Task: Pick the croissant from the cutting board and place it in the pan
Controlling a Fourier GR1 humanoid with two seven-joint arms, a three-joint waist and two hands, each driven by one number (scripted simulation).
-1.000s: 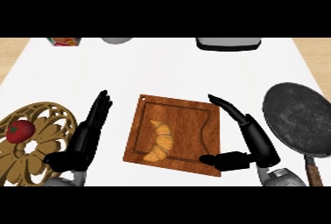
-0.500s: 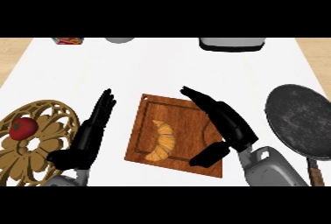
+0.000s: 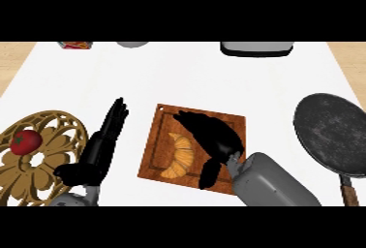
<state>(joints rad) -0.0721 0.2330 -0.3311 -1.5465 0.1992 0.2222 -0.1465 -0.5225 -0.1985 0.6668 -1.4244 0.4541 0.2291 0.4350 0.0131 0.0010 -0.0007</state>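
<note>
Head view: the right hand's (image 3: 211, 138) straight, close-set fingers (image 3: 191, 120) hang over the brown wooden cutting board (image 3: 229, 120), the golden curved croissant (image 3: 180, 155) lying just left of them, the dark round pan (image 3: 334, 135) well right, and the left hand (image 3: 100, 147) resting open beside the board.

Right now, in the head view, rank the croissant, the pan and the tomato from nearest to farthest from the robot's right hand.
1. croissant: on the cutting board, just left of the right hand, which is over the board.
2. pan: at the counter's right side, apart from the hand.
3. tomato: far left, on the gold trivet, beyond the left hand.
</note>
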